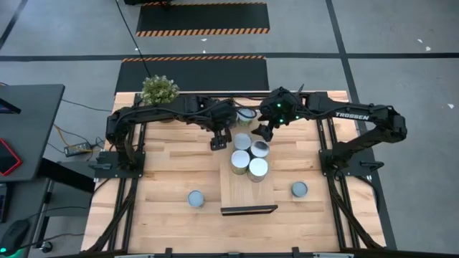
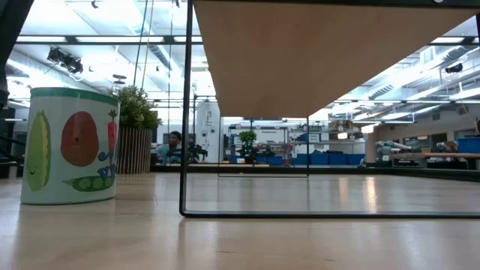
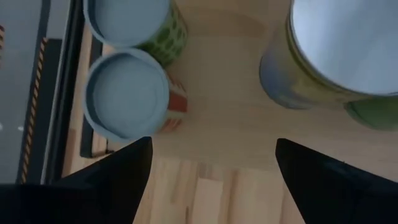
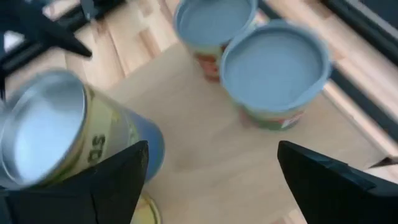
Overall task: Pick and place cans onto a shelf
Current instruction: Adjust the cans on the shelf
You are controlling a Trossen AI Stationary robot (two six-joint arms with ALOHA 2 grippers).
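The light wood shelf (image 1: pixel 233 190) stands raised at the table's middle; its underside shows in the low view (image 2: pixel 330 52). Several cans (image 1: pixel 249 154) stand upright in a cluster on it. Another can (image 1: pixel 246 115) stands by its far end. Single cans stand on the table to its left (image 1: pixel 196 198) and right (image 1: pixel 299 189); one shows in the low view (image 2: pixel 69 146). My left gripper (image 1: pixel 219 141) is open and empty just left of the cluster, cans ahead of it (image 3: pixel 127 93). My right gripper (image 1: pixel 266 133) is open and empty over the cluster's far right (image 4: pixel 273 62).
A potted green plant (image 1: pixel 159 89) stands at the table's far left corner. The shelf's thin dark frame leg (image 2: pixel 184 112) stands on the tabletop. The shelf's near end (image 1: pixel 247 197) is bare wood. Both arms reach in over the table's far half.
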